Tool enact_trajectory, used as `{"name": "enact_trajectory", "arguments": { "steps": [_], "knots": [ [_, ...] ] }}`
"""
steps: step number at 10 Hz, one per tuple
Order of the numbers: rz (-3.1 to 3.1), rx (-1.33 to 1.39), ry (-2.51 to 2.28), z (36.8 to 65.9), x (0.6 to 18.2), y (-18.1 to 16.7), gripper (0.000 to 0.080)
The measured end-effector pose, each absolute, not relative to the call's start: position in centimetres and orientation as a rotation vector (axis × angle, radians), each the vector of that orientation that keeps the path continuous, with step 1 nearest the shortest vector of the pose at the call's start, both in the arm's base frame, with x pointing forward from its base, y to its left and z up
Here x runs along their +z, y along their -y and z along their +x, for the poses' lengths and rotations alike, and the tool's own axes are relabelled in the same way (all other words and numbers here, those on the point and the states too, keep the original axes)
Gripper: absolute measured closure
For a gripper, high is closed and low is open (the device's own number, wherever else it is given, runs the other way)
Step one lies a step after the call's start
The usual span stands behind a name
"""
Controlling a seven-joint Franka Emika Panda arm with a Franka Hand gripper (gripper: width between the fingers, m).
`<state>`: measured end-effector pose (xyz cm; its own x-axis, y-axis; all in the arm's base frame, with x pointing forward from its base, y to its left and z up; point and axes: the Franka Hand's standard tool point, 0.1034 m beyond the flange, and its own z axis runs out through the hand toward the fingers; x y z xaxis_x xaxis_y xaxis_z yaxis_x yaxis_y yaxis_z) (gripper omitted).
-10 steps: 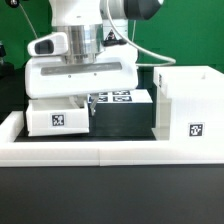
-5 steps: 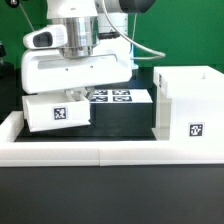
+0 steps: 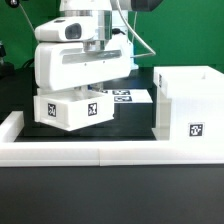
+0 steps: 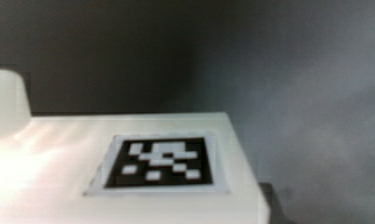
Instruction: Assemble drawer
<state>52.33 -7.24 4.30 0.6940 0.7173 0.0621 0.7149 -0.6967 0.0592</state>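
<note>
My gripper [image 3: 84,94] is shut on a small white drawer tray [image 3: 72,112] and holds it above the black table, tilted and turned so that two of its square markers face the camera. The fingers are hidden behind the hand's white body and the tray. The large white box housing [image 3: 190,103] stands at the exterior view's right, apart from the tray, with a marker on its front. In the wrist view the tray's white face with a marker [image 4: 161,163] fills the lower part, close to the camera. A second tray is not in view.
The marker board [image 3: 131,97] lies flat on the table between the tray and the housing. A long white border rail [image 3: 100,152] runs along the front, and another one [image 3: 10,125] along the exterior view's left.
The hand with the tray has risen off the table and turned, so a second marker face of the tray now shows.
</note>
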Motion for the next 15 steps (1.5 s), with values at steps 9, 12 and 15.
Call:
{"name": "enact_trajectory", "arguments": {
  "steps": [9, 12, 15],
  "knots": [
    [2.307, -0.024, -2.012, 53.1, 3.8, 5.7, 0.0757],
    [2.295, -0.029, -2.030, 53.0, 3.5, 5.5, 0.0757],
    [2.270, -0.039, -2.073, 52.8, 3.1, 4.1, 0.0757]
  ]
}}
